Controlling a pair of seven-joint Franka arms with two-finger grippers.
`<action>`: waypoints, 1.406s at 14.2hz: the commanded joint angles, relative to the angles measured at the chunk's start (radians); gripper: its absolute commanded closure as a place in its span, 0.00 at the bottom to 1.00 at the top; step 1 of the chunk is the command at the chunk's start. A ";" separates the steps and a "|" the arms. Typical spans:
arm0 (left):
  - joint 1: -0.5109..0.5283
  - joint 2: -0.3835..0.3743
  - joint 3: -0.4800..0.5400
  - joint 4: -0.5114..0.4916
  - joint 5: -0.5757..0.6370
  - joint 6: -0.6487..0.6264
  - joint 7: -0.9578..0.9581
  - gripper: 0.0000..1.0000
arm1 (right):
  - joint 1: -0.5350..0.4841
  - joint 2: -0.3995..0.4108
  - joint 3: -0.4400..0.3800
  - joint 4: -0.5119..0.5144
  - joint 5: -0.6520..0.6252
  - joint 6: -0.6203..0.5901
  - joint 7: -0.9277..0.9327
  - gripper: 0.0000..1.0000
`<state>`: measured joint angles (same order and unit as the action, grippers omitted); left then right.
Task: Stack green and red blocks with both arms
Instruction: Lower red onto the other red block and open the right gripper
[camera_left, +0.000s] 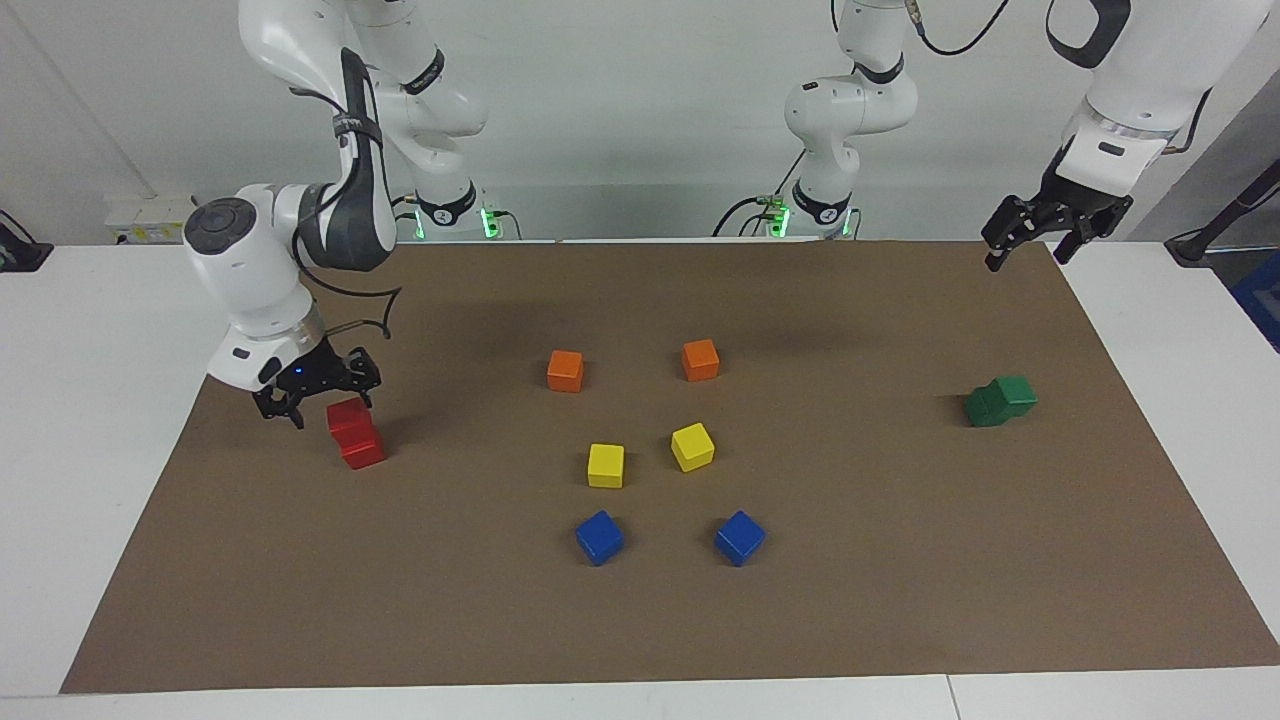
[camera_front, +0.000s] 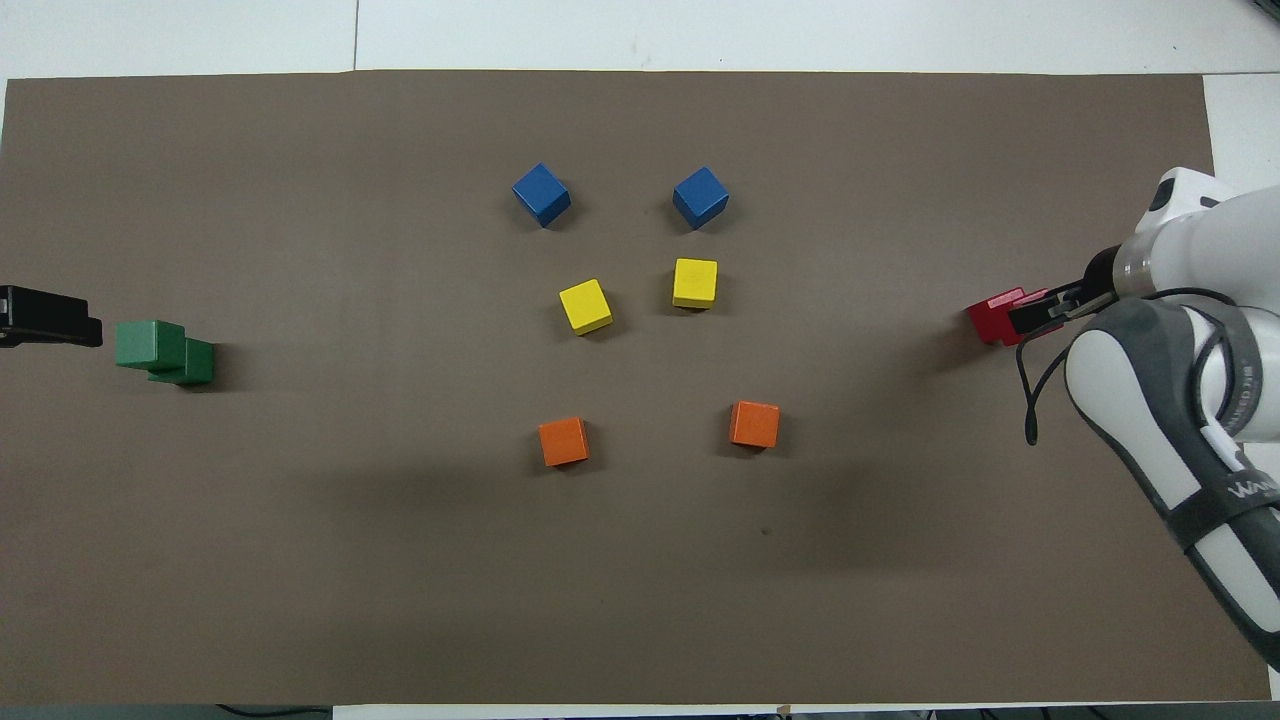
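Your red stack and green stack both stand; the right tool and left tool hang open, holding nothing, so little is left.

Brown mat covers white worktop. On the mat's middle, three pairs of cubes in rows: orange cubes nearest the robots, yellow cubes next, blue cubes farthest. All apart, none stacked.
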<state>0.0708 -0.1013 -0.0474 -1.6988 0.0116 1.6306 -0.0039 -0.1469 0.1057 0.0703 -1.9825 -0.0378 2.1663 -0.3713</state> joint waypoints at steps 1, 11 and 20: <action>-0.009 -0.012 0.006 -0.002 0.010 0.005 -0.014 0.00 | 0.027 -0.128 0.016 0.033 0.007 -0.130 0.162 0.00; 0.000 -0.014 0.006 -0.002 -0.018 0.008 -0.022 0.00 | 0.084 -0.198 0.013 0.333 0.006 -0.608 0.288 0.00; -0.009 -0.018 0.009 -0.007 -0.028 0.008 -0.022 0.00 | 0.073 -0.190 0.010 0.324 0.029 -0.615 0.298 0.00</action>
<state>0.0710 -0.1022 -0.0453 -1.6987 -0.0022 1.6311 -0.0160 -0.0643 -0.0892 0.0758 -1.6756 -0.0286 1.5739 -0.0854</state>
